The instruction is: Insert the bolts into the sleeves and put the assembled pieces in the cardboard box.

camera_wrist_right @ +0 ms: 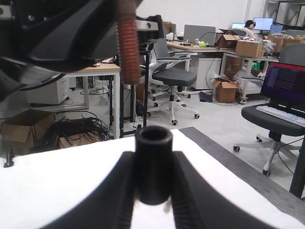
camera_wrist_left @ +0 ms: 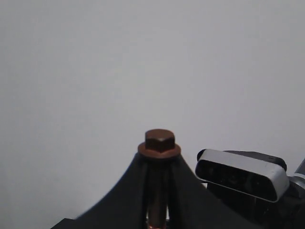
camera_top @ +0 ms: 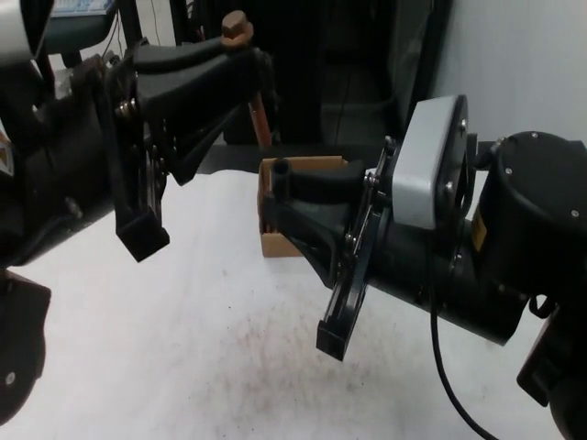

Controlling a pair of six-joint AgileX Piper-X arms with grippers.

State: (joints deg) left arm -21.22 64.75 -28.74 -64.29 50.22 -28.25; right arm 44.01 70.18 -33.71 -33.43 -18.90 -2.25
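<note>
White cloth is seen spread over the bench [camera_top: 183, 348], with faint reddish speckles on its near part. An open office is seen behind it in the right wrist view: desks, wheeled chairs [camera_wrist_right: 174, 78], cardboard cartons [camera_wrist_right: 19, 126] on the floor beside tangled cables, and a laptop [camera_wrist_right: 286, 88] whose lines of screen text are too small to be read. A plain pale wall is seen behind the left gripper [camera_wrist_left: 157, 181].

A copper-coloured bolt [camera_wrist_left: 159, 143] is clamped by its shank between that gripper's black fingers, the flanged hexagonal head upward and the threaded end [camera_wrist_right: 127, 47] hanging down. A short black sleeve [camera_wrist_right: 153, 143] is pinched upright in the right gripper [camera_wrist_right: 153, 183], its open mouth upward. The bolt's tip is held above the sleeve's mouth, near but apart. The cardboard box [camera_top: 273, 244] is seen on the cloth just behind the sleeve; its contents cannot be made out.
</note>
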